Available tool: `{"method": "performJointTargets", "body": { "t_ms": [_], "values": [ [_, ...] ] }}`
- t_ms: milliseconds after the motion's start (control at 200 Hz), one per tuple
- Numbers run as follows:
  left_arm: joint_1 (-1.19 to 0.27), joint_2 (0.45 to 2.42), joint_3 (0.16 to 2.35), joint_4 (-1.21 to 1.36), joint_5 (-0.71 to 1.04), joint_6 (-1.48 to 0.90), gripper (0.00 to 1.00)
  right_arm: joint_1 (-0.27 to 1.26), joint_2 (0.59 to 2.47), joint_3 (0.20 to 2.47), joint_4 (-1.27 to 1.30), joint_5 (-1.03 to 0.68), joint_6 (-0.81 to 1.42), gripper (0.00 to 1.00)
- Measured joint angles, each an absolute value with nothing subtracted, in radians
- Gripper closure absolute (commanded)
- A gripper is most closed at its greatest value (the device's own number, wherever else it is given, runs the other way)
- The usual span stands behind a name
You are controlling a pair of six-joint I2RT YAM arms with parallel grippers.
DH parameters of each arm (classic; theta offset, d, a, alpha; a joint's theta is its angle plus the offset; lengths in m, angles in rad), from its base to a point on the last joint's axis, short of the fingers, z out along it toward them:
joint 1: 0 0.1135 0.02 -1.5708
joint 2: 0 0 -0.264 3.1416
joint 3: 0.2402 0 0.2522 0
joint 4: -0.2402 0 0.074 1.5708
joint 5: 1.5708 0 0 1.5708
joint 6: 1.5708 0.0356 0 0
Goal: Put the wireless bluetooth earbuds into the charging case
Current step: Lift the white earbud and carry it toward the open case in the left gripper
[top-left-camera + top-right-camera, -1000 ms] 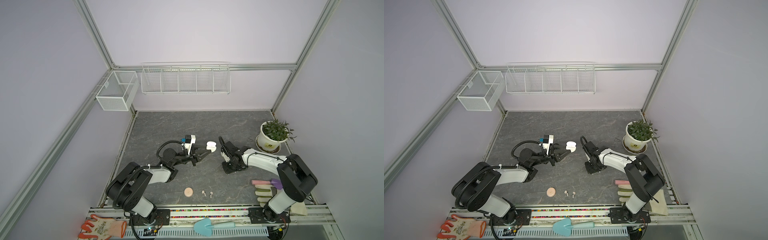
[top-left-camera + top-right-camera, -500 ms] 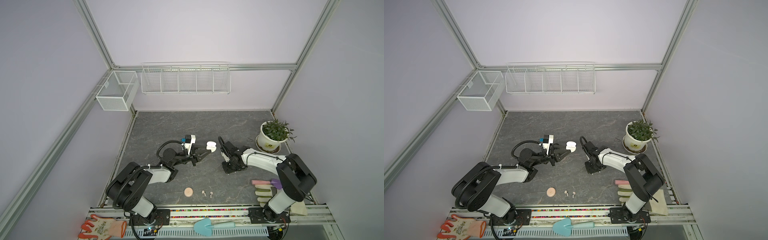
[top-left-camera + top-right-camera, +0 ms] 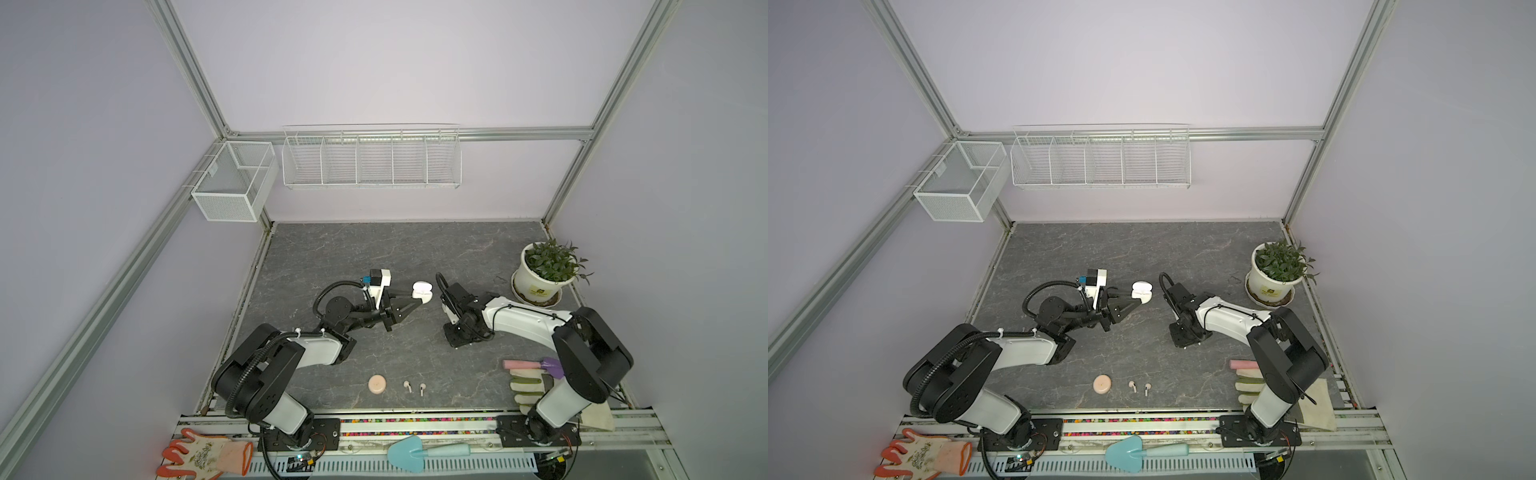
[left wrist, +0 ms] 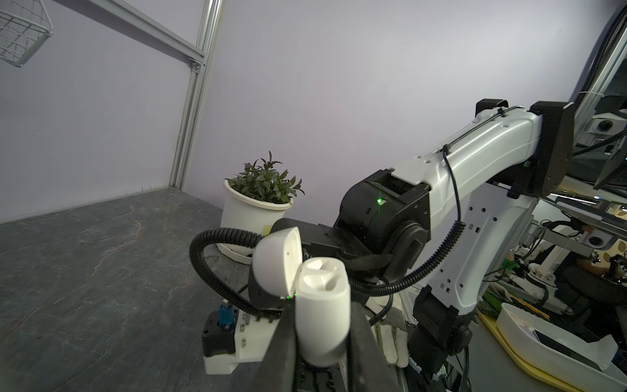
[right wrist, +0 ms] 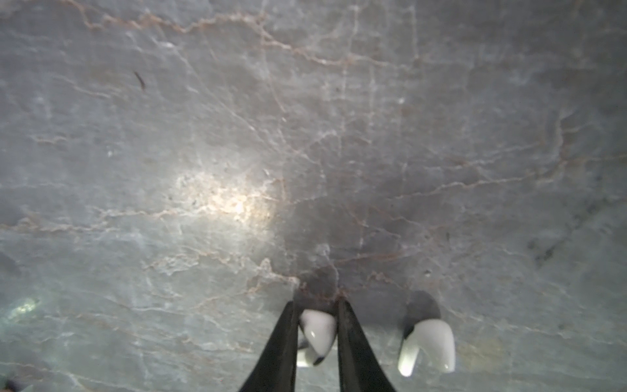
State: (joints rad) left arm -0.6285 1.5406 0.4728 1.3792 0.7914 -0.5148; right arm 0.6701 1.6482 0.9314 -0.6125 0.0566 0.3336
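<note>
1. In both top views the left gripper (image 3: 419, 297) (image 3: 1139, 299) holds the white charging case (image 3: 422, 289) (image 3: 1142, 289), seemingly clear of the table (image 3: 374, 257). The right gripper (image 3: 457, 338) points down at the table just across the middle, so the case lies to its left and higher. It hides the white earbuds here. 2 pale pink earbuds (image 3: 407, 386) and a pale pink case (image 3: 377, 384) lie close together, near the front edge.
2. In the left wrist view the jaws are clamped on the case body (image 4: 322, 325). The lid (image 4: 278, 264) is hinged back, and 2 sockets face up and look empty.
3. In the right wrist view the right gripper (image 5: 317, 305) is narrow, its fingers (image 5: 288, 336) pressed to either side of 1 white earbud (image 5: 319, 331) on the table. The stem seems to run back along the fingers. A second white earbud (image 5: 427, 342) lies just beside, outside the jaws. The carry likely goes left and up, stem first.
</note>
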Motion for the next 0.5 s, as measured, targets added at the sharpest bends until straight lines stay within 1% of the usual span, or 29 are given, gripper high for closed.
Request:
{"method": "performJointTargets", "body": {
  "t_ms": [500],
  "values": [
    [-0.626,1.541,0.473,1.379,0.765,-0.535,1.0,0.672,1.635,0.981,-0.652,0.091,0.323,0.76]
  ]
}}
